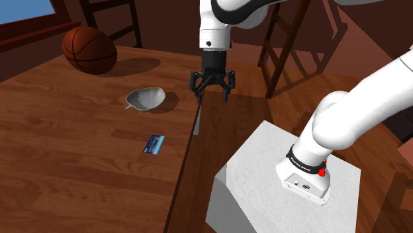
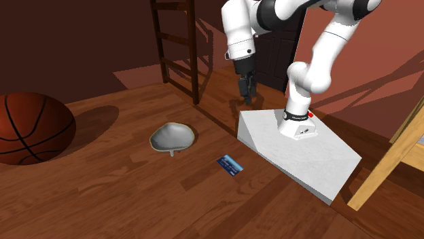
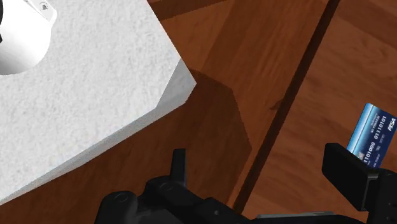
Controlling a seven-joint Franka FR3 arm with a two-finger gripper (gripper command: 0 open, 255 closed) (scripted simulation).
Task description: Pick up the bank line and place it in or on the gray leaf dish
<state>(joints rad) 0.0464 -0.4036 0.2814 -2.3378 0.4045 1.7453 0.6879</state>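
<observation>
My end effector (image 1: 212, 94) hangs in the air with its fingers spread wide and nothing between them, above the edge of the wooden worktop (image 1: 79, 165), near my white stand (image 1: 258, 165). The blue bank card (image 1: 155, 143) lies flat on the worktop, near the grey leaf-shaped dish (image 1: 147, 98) but not touching it. A basketball (image 1: 89, 49) sits beyond the dish.
</observation>
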